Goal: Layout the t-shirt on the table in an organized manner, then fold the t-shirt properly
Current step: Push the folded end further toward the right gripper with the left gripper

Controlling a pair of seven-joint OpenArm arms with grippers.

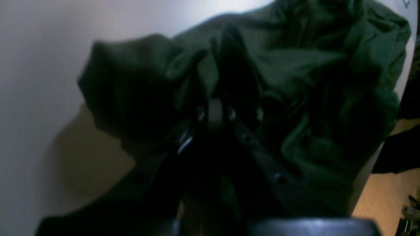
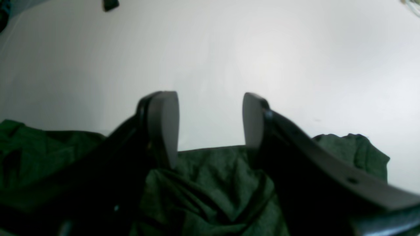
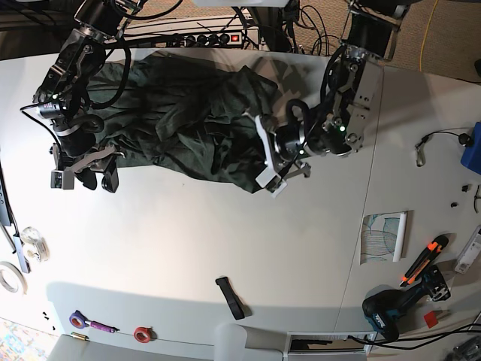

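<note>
T-shirt (image 3: 188, 113) pinched by left gripper (image 1: 219, 113); right gripper (image 2: 210, 124) wide apart over edge.

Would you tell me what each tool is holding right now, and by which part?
The left tool seems shut on a bunched fold of the shirt; the right tool is open, holding nothing.

Left claw (image 1: 216, 108) tips lost in dark, blurred t-shirt (image 1: 311, 65) folds; grip unclear; t-shirt cut by top edge
</note>
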